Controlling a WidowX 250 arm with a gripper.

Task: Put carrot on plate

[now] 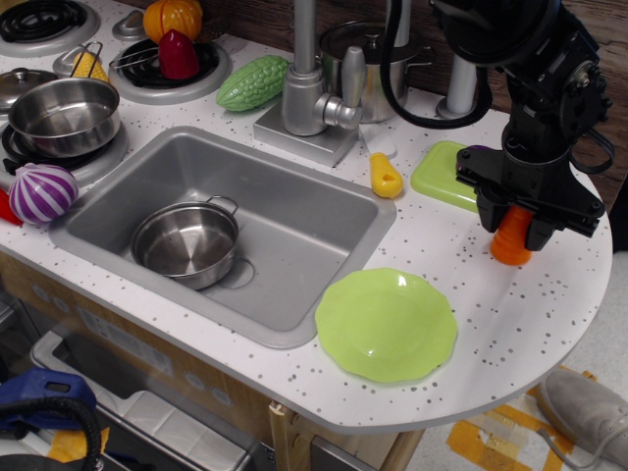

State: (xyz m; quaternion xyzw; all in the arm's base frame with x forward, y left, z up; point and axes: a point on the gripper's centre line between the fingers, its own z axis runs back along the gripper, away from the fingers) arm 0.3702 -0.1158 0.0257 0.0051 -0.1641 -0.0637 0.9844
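The orange carrot (510, 245) stands upright on the white counter at the right, just in front of the cutting board. My gripper (514, 228) has come down over it from above. Its two black fingers are closed against the carrot's sides, and only the carrot's lower part shows between them. The carrot's base still rests on the counter. The round light-green plate (386, 325) lies flat near the counter's front edge, to the lower left of the carrot, with nothing on it.
A light-green cutting board (442, 178) lies just behind the carrot, with a small yellow-orange toy (385, 176) to its left. The sink (294, 226) holds a steel pot (186, 242). The faucet (312, 93) stands behind it. The counter's curved edge is near on the right.
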